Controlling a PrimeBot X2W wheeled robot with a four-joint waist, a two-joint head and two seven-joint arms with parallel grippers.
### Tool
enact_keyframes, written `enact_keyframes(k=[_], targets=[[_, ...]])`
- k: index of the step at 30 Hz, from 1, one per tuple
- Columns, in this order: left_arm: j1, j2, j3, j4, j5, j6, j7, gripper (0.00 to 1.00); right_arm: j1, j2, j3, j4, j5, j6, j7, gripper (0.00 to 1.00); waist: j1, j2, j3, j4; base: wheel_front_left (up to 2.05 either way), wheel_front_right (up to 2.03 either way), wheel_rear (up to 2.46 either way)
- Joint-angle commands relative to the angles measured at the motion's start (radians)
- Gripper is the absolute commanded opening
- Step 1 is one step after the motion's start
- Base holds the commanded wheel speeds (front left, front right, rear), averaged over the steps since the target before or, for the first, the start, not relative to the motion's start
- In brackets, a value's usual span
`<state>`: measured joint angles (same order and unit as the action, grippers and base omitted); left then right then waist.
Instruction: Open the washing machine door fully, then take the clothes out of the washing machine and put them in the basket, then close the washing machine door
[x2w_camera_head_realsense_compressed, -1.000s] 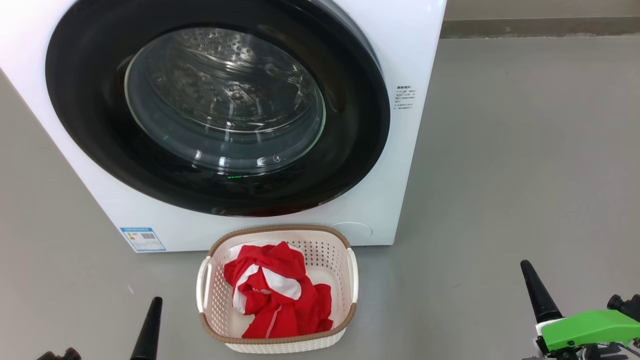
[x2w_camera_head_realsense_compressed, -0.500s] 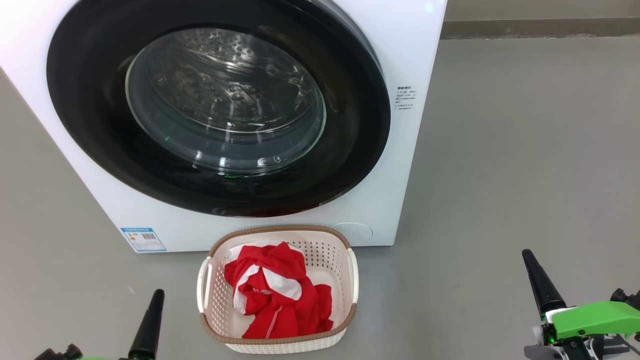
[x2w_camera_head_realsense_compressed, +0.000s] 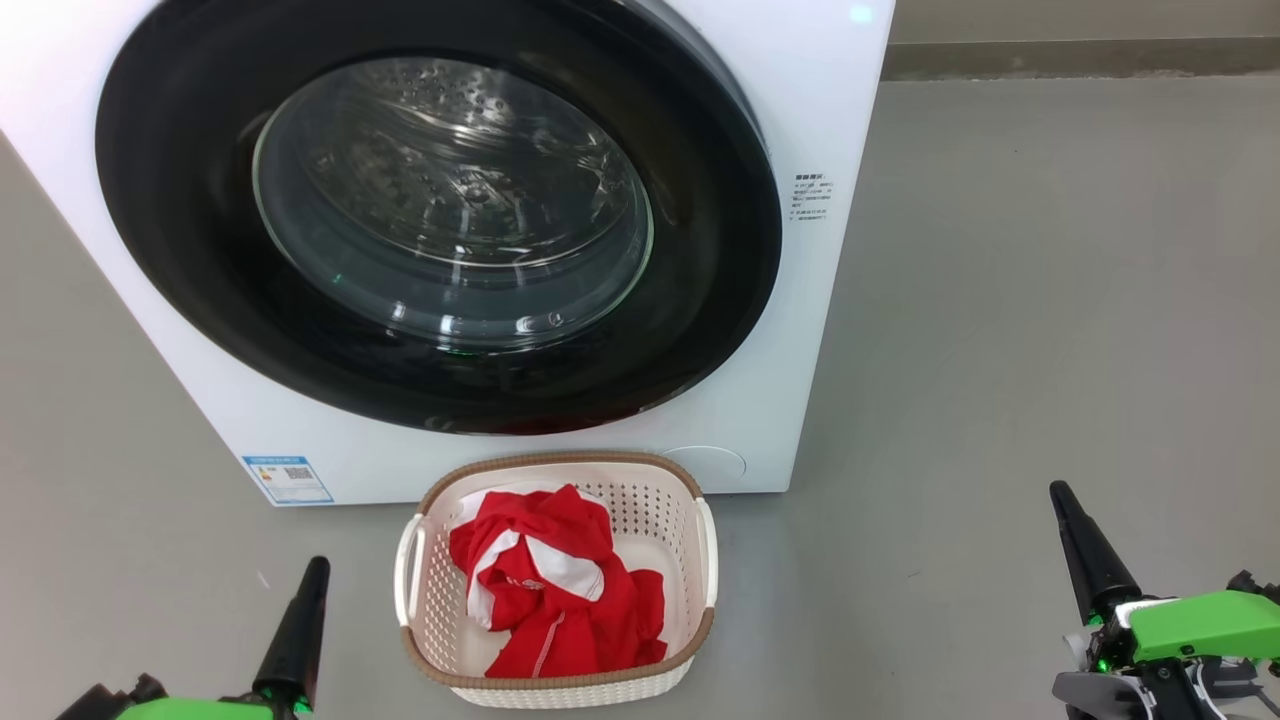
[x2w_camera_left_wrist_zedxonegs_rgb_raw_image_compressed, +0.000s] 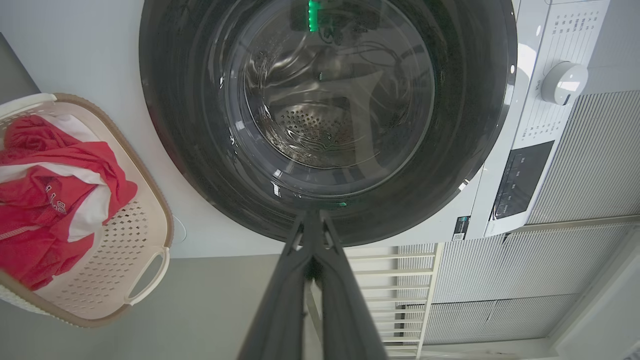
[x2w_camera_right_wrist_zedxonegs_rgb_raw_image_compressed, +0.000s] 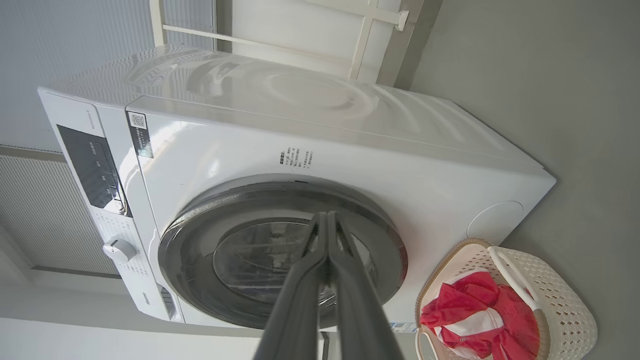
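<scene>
Both shut jaws have edged forward; clothes (x2w_camera_head_realsense_compressed: 555, 590) unmoved.

Plain grey floor (x2w_camera_head_realsense_compressed: 1000, 300), white washing machine (x2w_camera_head_realsense_compressed: 825, 120) standing on it, cream basket (x2w_camera_head_realsense_compressed: 560, 690) just before the machine

No text can be read for certain. The washing machine (x2w_camera_head_realsense_compressed: 822, 100) carries a blue label (x2w_camera_head_realsense_compressed: 286, 479) with a code square low on its front. It also has a small block of dark print (x2w_camera_head_realsense_compressed: 810, 197) beside the door (x2w_camera_head_realsense_compressed: 700, 250), a code sticker (x2w_camera_right_wrist_zedxonegs_rgb_raw_image_compressed: 137, 120) by the dark control panel (x2w_camera_right_wrist_zedxonegs_rgb_raw_image_compressed: 92, 167), and fine print around the dial (x2w_camera_left_wrist_zedxonegs_rgb_raw_image_compressed: 564, 82). All of it is too small. The clothes (x2w_camera_head_realsense_compressed: 560, 590) bear small white marks (x2w_camera_left_wrist_zedxonegs_rgb_raw_image_compressed: 55, 192), which are blurred.
</scene>
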<state>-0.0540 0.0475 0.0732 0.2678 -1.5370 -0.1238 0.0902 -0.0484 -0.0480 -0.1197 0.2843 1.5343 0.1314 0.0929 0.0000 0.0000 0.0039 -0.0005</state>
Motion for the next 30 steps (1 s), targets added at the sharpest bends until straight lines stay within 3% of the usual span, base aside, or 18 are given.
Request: enact_keyframes(k=[1, 5, 30], targets=[[-0.047, 0.005, 0.038, -0.023, -0.027, -0.007, 0.011, 0.00, -0.054, -0.005, 0.011, -0.035, 0.030, -0.001, 0.008, 0.00, 0.0000, 0.0000, 0.000, 0.000, 0.00, 0.00, 0.00], [-0.054, 0.003, 0.042, -0.023, -0.071, -0.007, 0.024, 0.00, -0.060, -0.003, 0.005, -0.040, 0.074, -0.001, 0.021, 0.00, 0.0000, 0.0000, -0.001, 0.000, 0.00, 0.00, 0.00], [-0.054, 0.003, 0.041, -0.023, -0.071, -0.007, 0.023, 0.00, -0.060, -0.002, 0.005, -0.040, 0.074, -0.001, 0.021, 0.00, 0.0000, 0.0000, -0.001, 0.000, 0.00, 0.00, 0.00]])
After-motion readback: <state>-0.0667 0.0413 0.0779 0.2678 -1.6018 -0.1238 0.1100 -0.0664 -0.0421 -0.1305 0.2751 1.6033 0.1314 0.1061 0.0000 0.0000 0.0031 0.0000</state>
